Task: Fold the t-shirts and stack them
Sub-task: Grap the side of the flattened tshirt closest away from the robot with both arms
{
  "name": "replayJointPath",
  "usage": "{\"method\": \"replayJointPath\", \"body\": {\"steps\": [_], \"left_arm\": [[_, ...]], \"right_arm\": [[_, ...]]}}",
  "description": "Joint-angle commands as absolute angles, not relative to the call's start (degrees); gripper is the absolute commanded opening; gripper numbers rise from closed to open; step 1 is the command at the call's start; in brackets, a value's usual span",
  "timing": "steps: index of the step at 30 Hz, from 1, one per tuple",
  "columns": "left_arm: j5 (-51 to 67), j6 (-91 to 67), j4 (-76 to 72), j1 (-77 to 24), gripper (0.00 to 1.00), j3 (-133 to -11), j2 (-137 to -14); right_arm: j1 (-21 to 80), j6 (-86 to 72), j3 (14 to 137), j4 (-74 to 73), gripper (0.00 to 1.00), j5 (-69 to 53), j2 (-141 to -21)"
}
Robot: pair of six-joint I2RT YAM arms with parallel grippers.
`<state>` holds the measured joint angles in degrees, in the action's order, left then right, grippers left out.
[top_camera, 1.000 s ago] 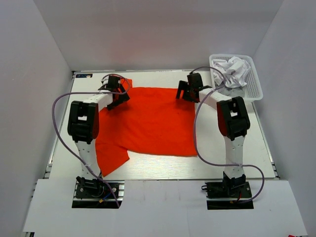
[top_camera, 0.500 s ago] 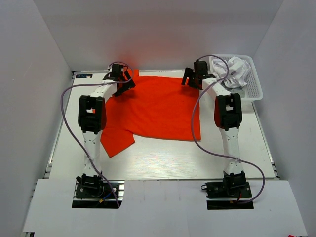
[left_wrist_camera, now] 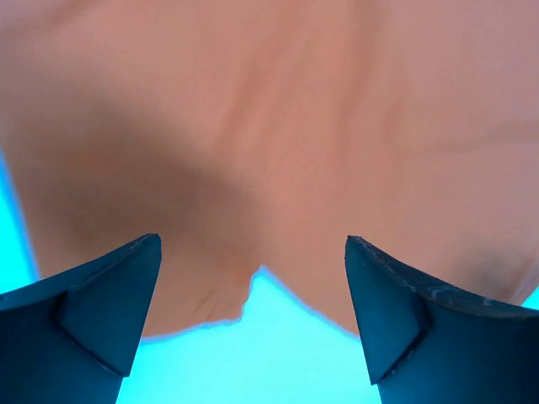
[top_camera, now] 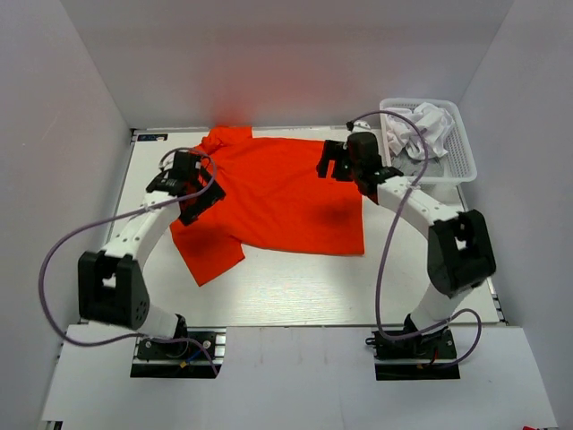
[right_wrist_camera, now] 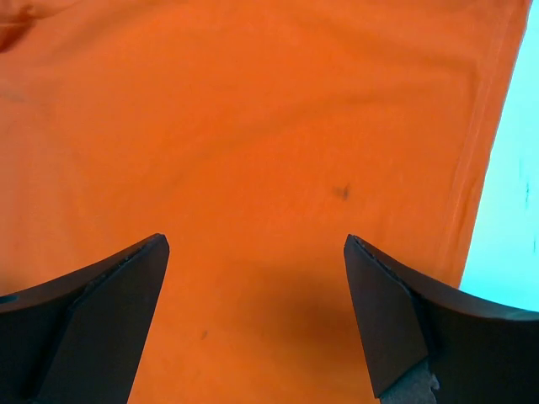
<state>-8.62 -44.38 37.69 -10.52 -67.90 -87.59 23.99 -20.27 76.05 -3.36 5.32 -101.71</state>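
The white tabletop (top_camera: 295, 296) has the orange-red t-shirt (top_camera: 277, 202) spread flat in the middle of the frame. A white basket (top_camera: 455, 163) at the upper right holds crumpled white t-shirts (top_camera: 425, 125). The left fingers (left_wrist_camera: 101, 311) and right fingers (right_wrist_camera: 396, 320) are spread wide over the orange cloth, holding nothing

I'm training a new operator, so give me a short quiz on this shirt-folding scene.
1. True or false: the orange shirt lies inside the basket.
2. The left claw and right claw are: A open above the shirt, B shut on cloth, C inside the basket.
3. Fill in: the basket stands on the robot's ___ side.
Key: 1 false, it is spread on the table. 2 A. 3 right.
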Motion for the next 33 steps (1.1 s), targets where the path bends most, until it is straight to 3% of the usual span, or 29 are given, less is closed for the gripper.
{"method": "replayJointPath", "body": {"steps": [1, 5, 10, 16, 23, 26, 27, 28, 29, 33], "left_arm": [[-10.8, -51.8, 51.2, -11.2, 1.00, -59.1, -78.5], [-8.6, -55.6, 55.1, -11.3, 0.98, -47.1, -67.1], [-6.1, -59.6, 56.7, -11.3, 0.93, -36.8, -64.7], [-7.7, -60.4, 47.7, -11.3, 0.80, -34.6, -68.5], [-13.9, -57.5, 44.9, -11.3, 0.73, -38.3, -74.3], [-12.7, -56.3, 43.7, -11.3, 0.51, -37.8, -76.3], [-10.7, -56.3, 43.7, -11.3, 0.24, -37.1, -76.3], [-10.7, -56.3, 43.7, -11.3, 0.07, -37.1, -76.8], [-9.4, -56.3, 43.7, -11.3, 0.00, -36.4, -76.8], [-7.6, -54.6, 45.3, -11.3, 0.00, -35.8, -74.3]], "right_arm": [[23.8, -25.4, 67.1, 5.8, 0.90, 9.5, -95.6], [24.3, -28.3, 64.8, 2.2, 0.90, 14.8, -91.9], [24.0, -30.7, 60.9, 2.6, 0.90, 14.9, -88.3], [24.0, -30.5, 58.4, 4.5, 0.90, 11.5, -86.2], [24.0, -30.8, 57.2, 0.1, 0.90, 11.6, -85.3], [24.0, -31.0, 56.6, -3.5, 0.90, 13.0, -84.3], [24.2, -31.4, 56.1, -4.8, 0.90, 14.3, -83.9], [24.0, -31.8, 55.6, -5.4, 0.90, 14.8, -83.2], [24.0, -32.2, 55.2, -7.3, 0.90, 15.2, -83.3], [24.6, -32.4, 56.2, -20.2, 0.90, 13.6, -82.1]]}}
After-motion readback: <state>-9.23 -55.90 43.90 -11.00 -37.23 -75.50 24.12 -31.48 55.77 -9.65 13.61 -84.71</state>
